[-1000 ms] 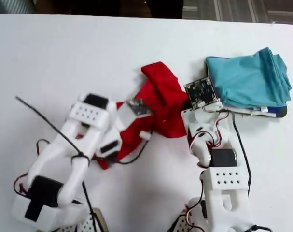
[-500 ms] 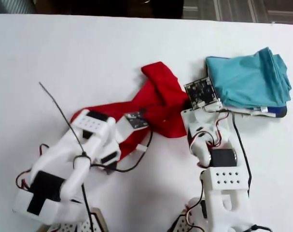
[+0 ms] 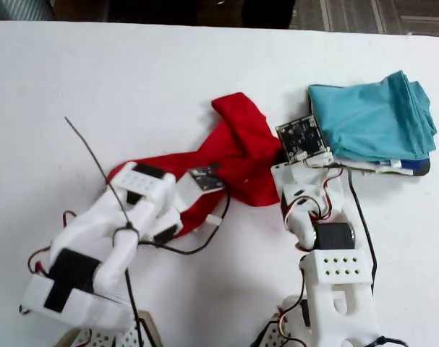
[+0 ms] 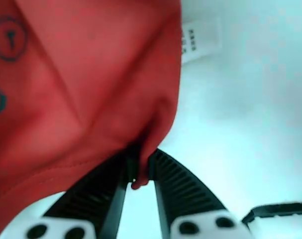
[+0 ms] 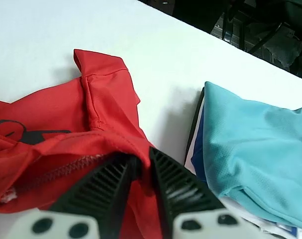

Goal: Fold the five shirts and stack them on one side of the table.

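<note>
Robotics lab or test bench by the look, plain white tabletop (image 3: 205, 65), two white plastic robot arms (image 3: 107, 235) w/ bare red-and-black wiring (image 3: 309, 206), exposed black circuit board (image 3: 304, 137), dark furniture legs (image 5: 240, 25), grey floor (image 3: 364, 14) beyond table's far edge.

A red shirt (image 3: 237, 155) lies unfolded and crumpled near the middle of the white worktop (image 3: 96, 79). It is drawn out into a rumpled band, with dark print and a white label (image 4: 200, 40) at one edge. The left pincer (image 4: 138, 169) is clamped on its hem and the right pincer (image 5: 141, 164) on a seamed fold. Close by, not touching, a folded teal shirt (image 3: 374, 119) tops a stack, with a dark blue layer (image 3: 418, 168) beneath.
</note>
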